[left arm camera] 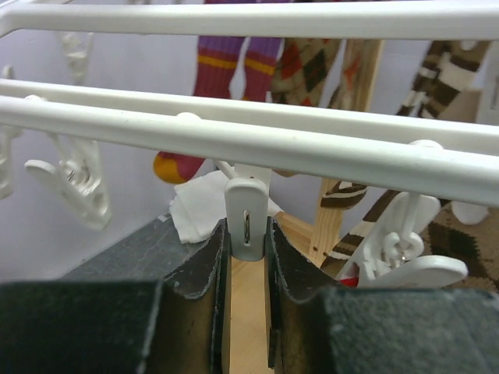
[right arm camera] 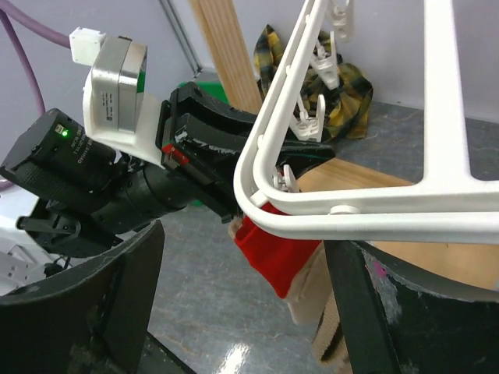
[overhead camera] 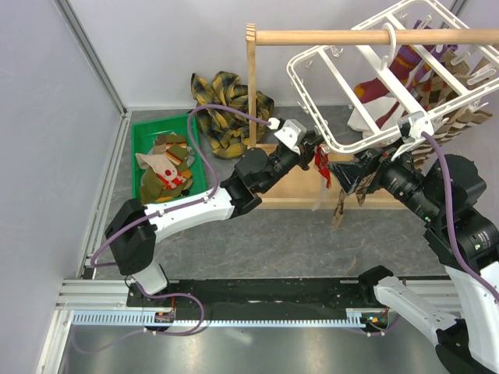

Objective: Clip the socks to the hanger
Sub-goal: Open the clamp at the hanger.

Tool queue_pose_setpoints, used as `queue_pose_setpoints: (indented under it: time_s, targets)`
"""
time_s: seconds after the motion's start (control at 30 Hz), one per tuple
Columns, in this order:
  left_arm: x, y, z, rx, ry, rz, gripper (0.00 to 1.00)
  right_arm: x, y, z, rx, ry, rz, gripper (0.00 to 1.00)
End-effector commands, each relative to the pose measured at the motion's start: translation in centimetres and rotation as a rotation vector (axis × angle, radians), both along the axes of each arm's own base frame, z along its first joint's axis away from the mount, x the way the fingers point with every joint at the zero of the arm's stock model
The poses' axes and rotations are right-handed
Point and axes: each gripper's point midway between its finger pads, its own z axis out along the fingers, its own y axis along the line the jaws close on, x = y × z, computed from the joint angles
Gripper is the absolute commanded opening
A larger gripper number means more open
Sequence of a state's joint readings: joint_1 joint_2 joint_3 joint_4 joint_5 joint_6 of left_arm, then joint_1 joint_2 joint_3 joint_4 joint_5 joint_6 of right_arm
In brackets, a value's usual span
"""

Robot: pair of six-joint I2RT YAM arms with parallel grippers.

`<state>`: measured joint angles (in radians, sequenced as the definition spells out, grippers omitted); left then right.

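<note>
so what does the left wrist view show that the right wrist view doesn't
Only the left wrist view: a white clip pinched between the fingers of the left gripper, with a purple striped sock hanging behind. Only the right wrist view: the right gripper wide open at the frame corner, a red-trimmed sock below that corner, and the plaid cloth. Both: the white hanger and the wooden rack.

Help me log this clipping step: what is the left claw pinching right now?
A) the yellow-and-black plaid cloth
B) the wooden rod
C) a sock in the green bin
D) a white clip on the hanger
D: in the left wrist view, the left claw presses from both sides on a white clip that dangles from a bar of the hanger.
</note>
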<state>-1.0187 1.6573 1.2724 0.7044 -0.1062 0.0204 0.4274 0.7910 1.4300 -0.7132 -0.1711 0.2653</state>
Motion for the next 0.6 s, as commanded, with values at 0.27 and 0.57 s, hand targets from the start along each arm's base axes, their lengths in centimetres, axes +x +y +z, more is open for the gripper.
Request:
queue_pose_setpoints:
  time_s: [0.27,0.57]
  targets:
    - [-1.9,1.3,-4.0,0.043,0.165,0.011,0.02,-1.3,0.7,0.1,-0.079,0.043,0.087,0.89]
    - [-2.0,3.1,-1.0,0.018,0.118,0.048,0.02,-0.9,-2.8,-4.0,-0.211,0.122,-0.071,0.89]
